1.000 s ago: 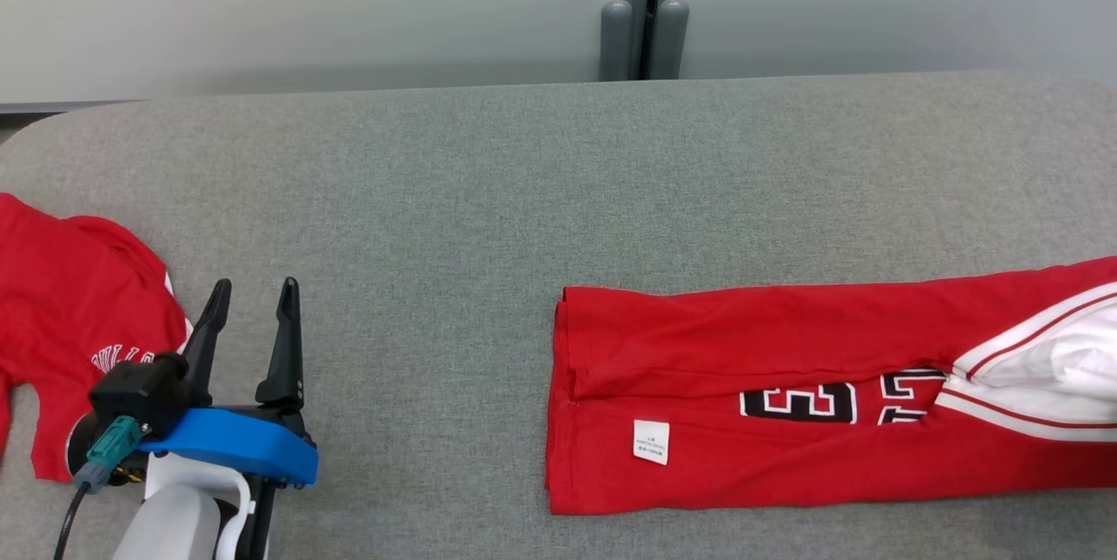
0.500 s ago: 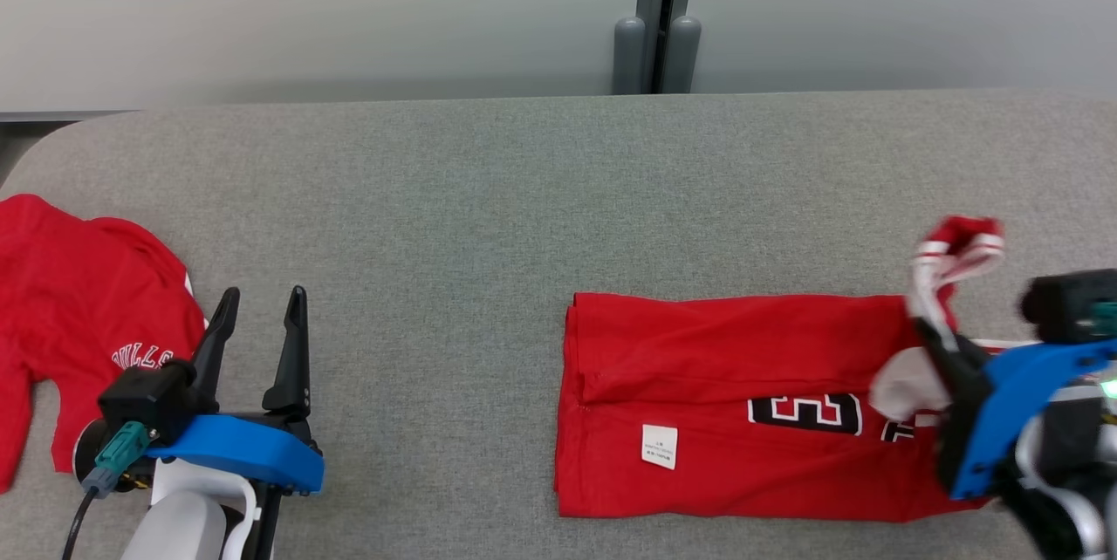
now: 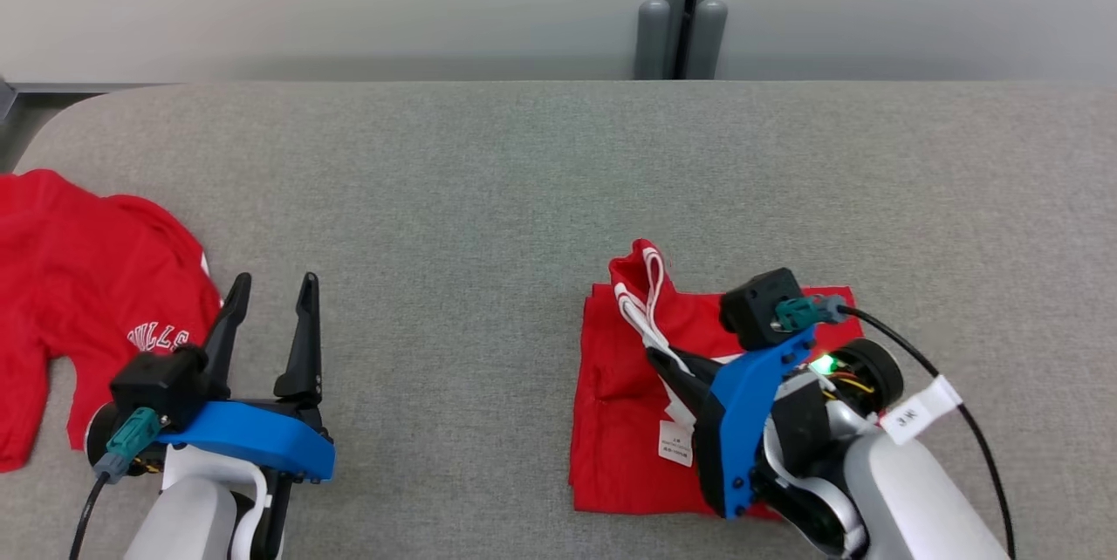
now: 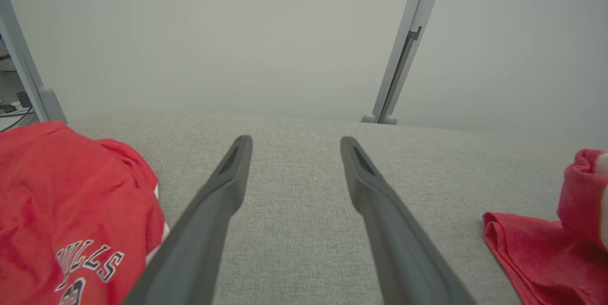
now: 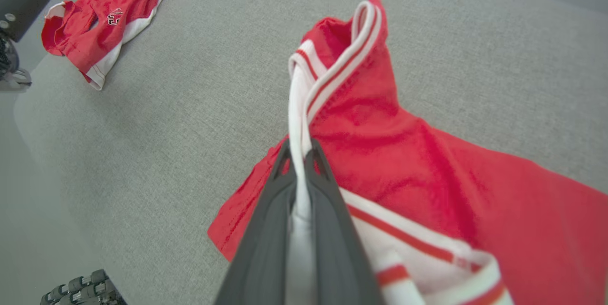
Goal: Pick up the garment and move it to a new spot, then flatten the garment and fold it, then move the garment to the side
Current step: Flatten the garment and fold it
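Fold judged under way: right tool [image 3: 653,355] clamps the garment [image 3: 615,420] by its white-trimmed end, held above the half lying on the desk [image 3: 489,194]. Left tool [image 3: 274,281] spread, empty. Sideways move done.

Left tool [image 3: 275,281]: two long, dark, tapering fingers, small screws near one base.
Right tool [image 3: 656,357]: matching dark fingers.
Blue bracket [image 3: 253,447]: bright plate behind each tool.
Camera box [image 3: 153,381]: black, with a teal plug [image 3: 131,438] at its 7 o'clock.
Forearm [image 3: 183,521]: pale grey shell.
Right wrist: green light [image 3: 820,364], black cable [image 3: 969,429] with a white tag [image 3: 912,410].
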Tool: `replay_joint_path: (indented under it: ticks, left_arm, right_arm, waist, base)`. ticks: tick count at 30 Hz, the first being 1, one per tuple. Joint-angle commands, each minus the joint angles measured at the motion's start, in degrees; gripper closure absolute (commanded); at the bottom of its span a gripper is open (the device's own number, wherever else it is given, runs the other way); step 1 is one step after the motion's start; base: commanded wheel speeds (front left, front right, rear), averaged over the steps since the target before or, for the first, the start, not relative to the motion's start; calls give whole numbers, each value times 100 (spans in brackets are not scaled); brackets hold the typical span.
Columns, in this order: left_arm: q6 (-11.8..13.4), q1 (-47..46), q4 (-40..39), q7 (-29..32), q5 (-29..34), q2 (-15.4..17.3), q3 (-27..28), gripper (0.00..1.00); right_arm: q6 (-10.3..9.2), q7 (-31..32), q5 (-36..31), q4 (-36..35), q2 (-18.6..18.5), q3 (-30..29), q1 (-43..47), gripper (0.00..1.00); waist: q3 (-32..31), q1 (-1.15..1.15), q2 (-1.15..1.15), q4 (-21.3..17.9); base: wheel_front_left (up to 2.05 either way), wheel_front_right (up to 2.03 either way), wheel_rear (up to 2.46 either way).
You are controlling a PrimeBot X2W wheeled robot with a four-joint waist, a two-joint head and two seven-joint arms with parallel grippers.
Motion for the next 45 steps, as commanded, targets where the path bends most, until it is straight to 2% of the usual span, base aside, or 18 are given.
replay_joint_path:
  ticks: [1, 7, 9, 10, 11, 12, 17, 20, 26, 27, 28, 32, 37, 38, 39, 45]
  left_arm:
    - [-8, -111, 6, -15, -5, -14, -4, 0]
    - [-27, -189, 59, -20, 10, -50, -109, 0]
    - [-33, -223, 79, -23, 10, -55, -128, 0]
    - [-35, -231, 90, -26, 5, -54, -127, 0]
    - [-38, -230, 108, -27, -7, -43, -118, 0]
    - [-45, -229, 128, -31, -24, -29, -106, 0]
    - [-35, -168, 166, -41, -38, -10, -62, 0]
    - [12, -73, 138, -43, -51, 9, -4, 0]
    - [70, 79, 31, -50, -75, 79, 107, 0]
    - [70, 79, 31, -50, -75, 79, 107, 0]
    - [79, 126, -10, -49, -83, 92, 143, 0]
    - [93, 159, -57, -48, -74, 86, 162, 0]
    - [97, 241, -131, -50, -33, 32, 171, 0]
    - [97, 241, -131, -50, -33, 32, 171, 0]
    - [98, 279, -154, -51, -23, -2, 189, 0]
    - [126, 444, -256, -52, 41, -57, 275, 0]
  right_arm:
    - [1, -108, -24, 191, 44, 10, -157, 100]
    - [1, -451, -156, 1175, 126, -39, -526, 100]
    - [1, -546, -3, 1357, 131, 24, -584, 100]
    - [1, -592, 38, 1425, 130, 59, -612, 73]
    - [1, -659, 126, 1454, 130, 100, -629, 41]
    - [1, -733, 248, 1457, 128, 121, -641, 0]
    - [1, -1149, 1251, 966, 127, 90, -554, 0]
    - [1, -1341, 1479, 416, 122, -158, -410, 0]
    - [1, -1455, 740, -556, 114, -1271, 27, 0]
    - [1, -1455, 740, -556, 114, -1271, 27, 0]
    - [1, -1467, 434, -712, 95, -1620, 249, 0]
    - [1, -1621, -167, -786, 4, -2068, 694, 0]
    - [1, -2470, -695, -592, 29, -2511, 1172, 0]
    - [1, -2470, -695, -592, 29, -2511, 1172, 0]
    - [1, -2905, -794, -477, 63, -2596, 1313, 0]
    - [1, -3818, -947, -48, 72, -2643, 1541, 0]
  waist:
    - [39, 0, 0, 56]
    - [103, 0, 0, 233]
    - [112, 0, 0, 277]
    - [112, 0, 0, 289]
    - [111, 0, 0, 297]
    - [107, 0, 0, 300]
    - [29, 0, 0, 263]
    - [-32, 0, 0, 179]
    - [-122, 0, 0, -2]
    - [-122, 0, 0, -2]
    - [-140, 0, 0, -45]
    - [-179, 0, 0, -86]
    - [-269, 0, 0, -99]
    - [-269, 0, 0, -99]
    - [-320, 0, 0, -104]
    - [-477, 0, 0, -141]
  base:
    - [0, 0, 0]
    - [0, 0, 0]
    - [0, 0, 0]
    - [0, 0, 0]
    - [0, 0, 0]
    - [0, 0, 0]
    - [0, 0, 0]
    - [0, 0, 0]
    - [0, 0, 0]
    - [0, 0, 0]
    - [0, 0, 0]
    - [0, 0, 0]
    - [0, 0, 0]
    - [0, 0, 0]
    - [0, 0, 0]
    - [0, 0, 0]
